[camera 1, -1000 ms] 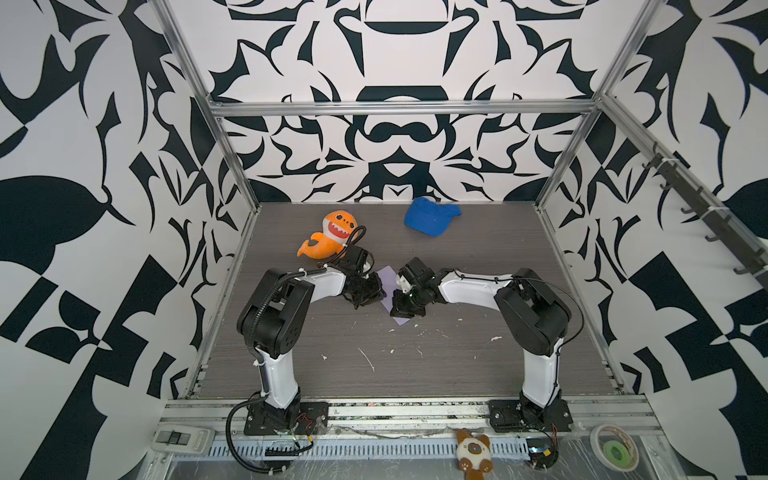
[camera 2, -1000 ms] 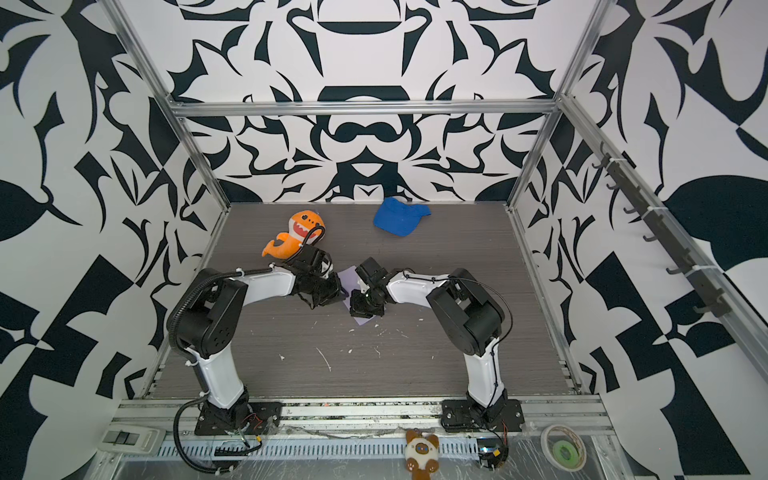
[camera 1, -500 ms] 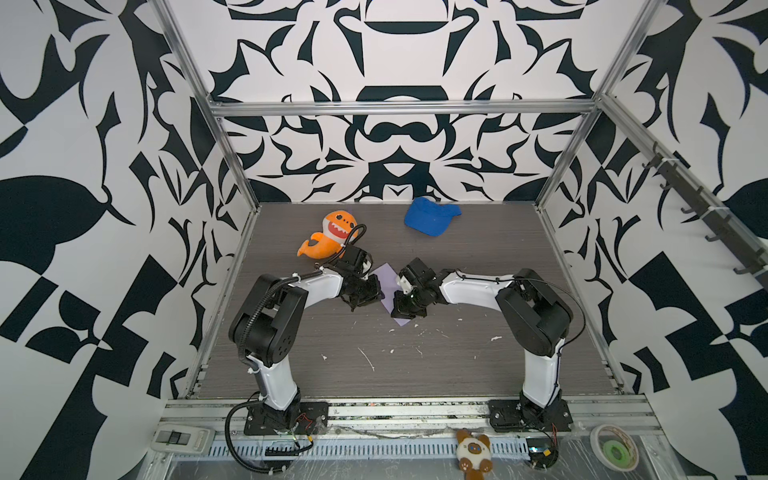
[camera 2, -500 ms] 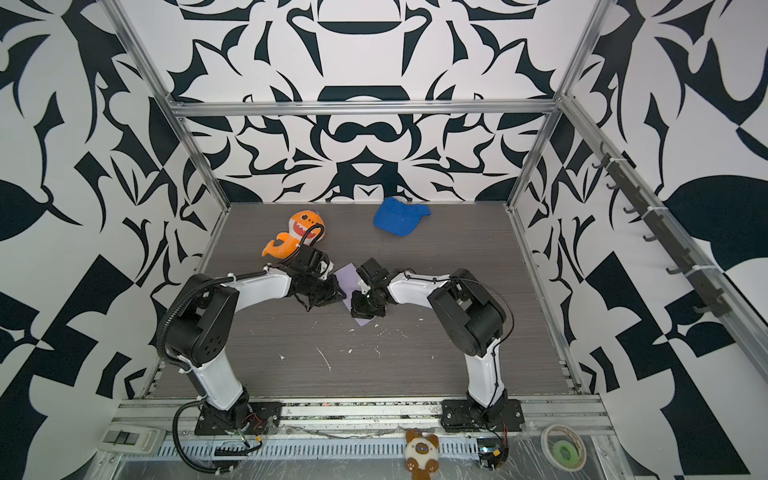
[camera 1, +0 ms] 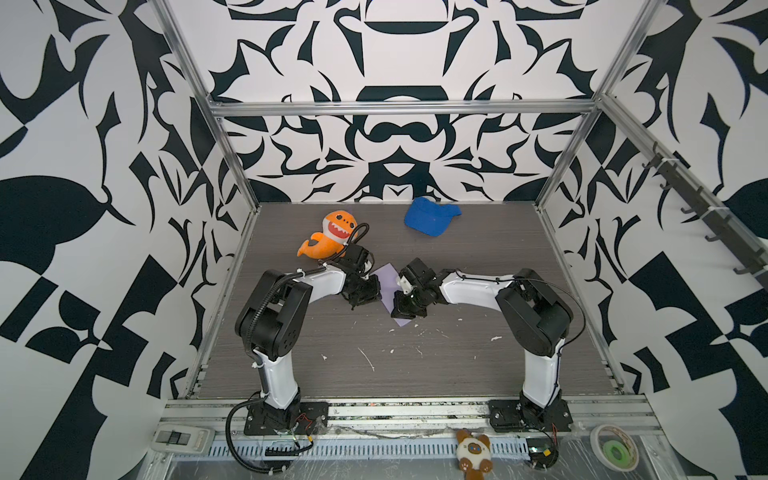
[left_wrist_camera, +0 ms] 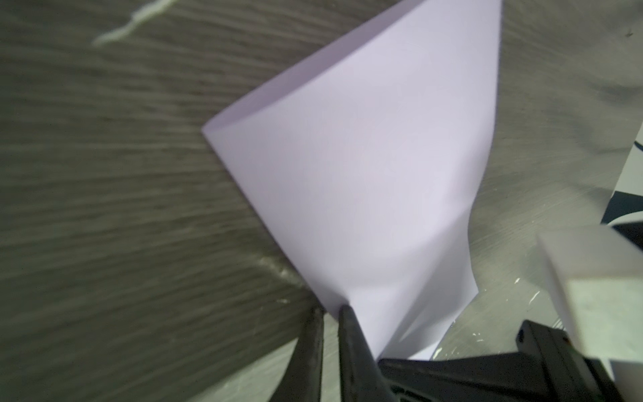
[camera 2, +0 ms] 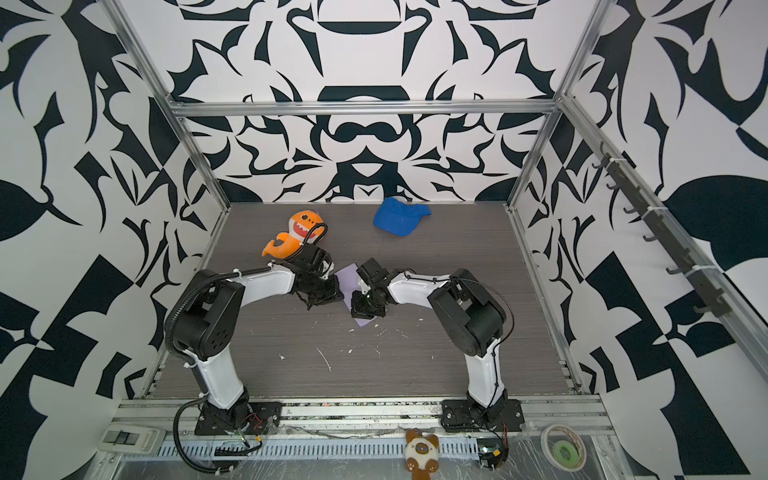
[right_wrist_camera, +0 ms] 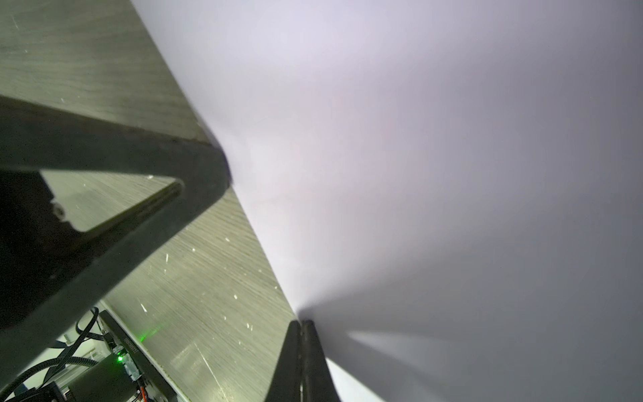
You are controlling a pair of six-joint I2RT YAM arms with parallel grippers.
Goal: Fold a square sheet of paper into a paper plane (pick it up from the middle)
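the square sheet of paper (left_wrist_camera: 365,174) is thin, smooth, matt paper. the table (camera 1: 415,365) looks like matt grey wood grain, scuffed. far left, the shark (camera 1: 330,237) is plush; the cap (camera 1: 430,216) is cloth; the frame rails (camera 1: 399,107) are brushed metal.

We saw a gray table (camera 1: 478,365) with an orange toy shark (camera 1: 330,235), a blue cap (camera 1: 430,216) and little white bits (camera 1: 368,359) on it.

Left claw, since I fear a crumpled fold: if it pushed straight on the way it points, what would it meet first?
Most likely the square sheet of paper: its edge sits right at the tips of the left claw, and the sheet spreads ahead. Depth is unclear beyond that.
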